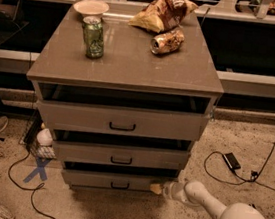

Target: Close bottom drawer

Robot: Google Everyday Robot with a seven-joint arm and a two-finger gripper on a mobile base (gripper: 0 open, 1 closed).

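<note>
So the gripper (156, 188) was down near the floor, tip right up against the right end of the bottom drawer (99, 179) front, and honestly I couldn't tell if it was open or closed. That drawer sat just left of it, poking out a bit, with the middle drawer (121, 156) up-left and the desk (128, 65) top well above.

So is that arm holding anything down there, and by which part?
Nothing seems held; the gripper is at the right end of the bottom drawer, away from its handle.
</note>
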